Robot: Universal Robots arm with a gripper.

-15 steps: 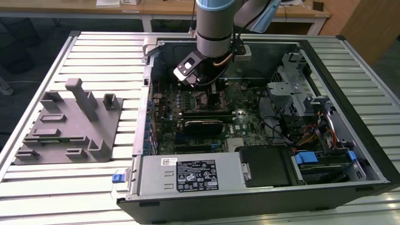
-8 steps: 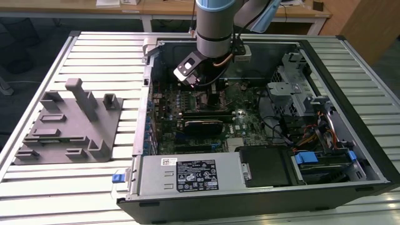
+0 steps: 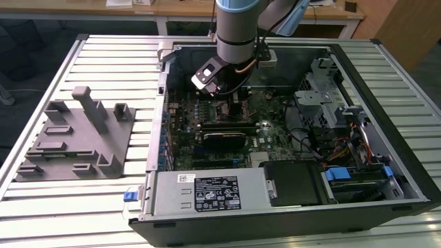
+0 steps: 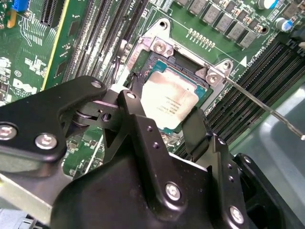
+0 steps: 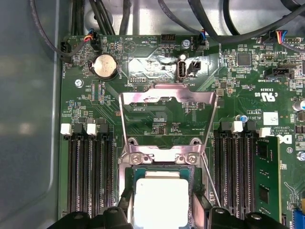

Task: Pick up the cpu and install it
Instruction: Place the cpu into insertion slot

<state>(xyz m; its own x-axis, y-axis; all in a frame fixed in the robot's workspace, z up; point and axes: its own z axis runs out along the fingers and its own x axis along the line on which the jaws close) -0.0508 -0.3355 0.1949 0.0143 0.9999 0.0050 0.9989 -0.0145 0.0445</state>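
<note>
The cpu [image 4: 169, 100] is a small square chip with a pale silvery top. It lies level in or just over the open socket [image 4: 157, 59] on the green motherboard. My gripper [image 4: 164, 102] is down over it, with one black finger [image 4: 136, 95] just off one side of the chip and the other finger [image 4: 195, 126] just off the opposite side. In the first wrist view the cpu [image 5: 159, 200] shows between the two fingertips of the gripper [image 5: 162, 212]. In the exterior view the arm reaches down into the computer case [image 3: 406, 170], with the gripper [image 3: 231, 101] low over the board.
The socket's metal load plate [image 5: 167, 98] stands swung open, and its thin lever [image 4: 259, 105] juts out beside it. Memory slots [image 5: 90, 181] flank the socket, one holding a stick [image 5: 267, 176]. A grey tray with posts [image 3: 76, 139] lies at the exterior view's left.
</note>
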